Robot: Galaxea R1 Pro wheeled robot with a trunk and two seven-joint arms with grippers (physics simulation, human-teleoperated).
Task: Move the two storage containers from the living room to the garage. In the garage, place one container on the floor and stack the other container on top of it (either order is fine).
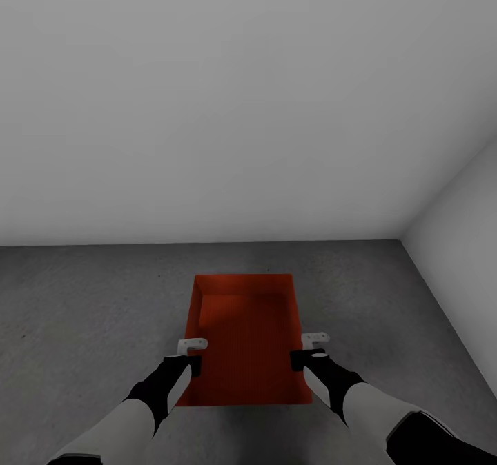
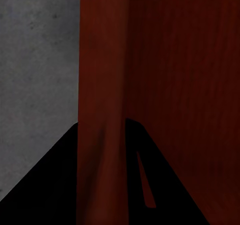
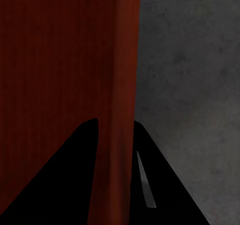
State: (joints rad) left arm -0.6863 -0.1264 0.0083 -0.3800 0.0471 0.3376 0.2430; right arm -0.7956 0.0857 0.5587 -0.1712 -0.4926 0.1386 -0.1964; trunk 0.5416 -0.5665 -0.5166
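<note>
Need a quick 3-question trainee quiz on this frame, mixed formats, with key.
1. True or false: the left gripper and right gripper each clamp a side wall of the red-orange container.
2. The container is over: A) wood planks B) grey concrete floor C) a sofa.
3. Fill in: the container's inside is ____.

Key: 1 true; 2 B; 3 empty.

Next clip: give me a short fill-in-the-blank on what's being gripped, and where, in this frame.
1. Each gripper, left gripper and right gripper, pinches a side ____ of the storage container.
2. The container's color is ____.
3. Under the container lies a grey concrete ____.
4. In the head view, the white walls meet in a corner at the picture's ____ side.

Missing words: wall; red-orange; floor; right
</note>
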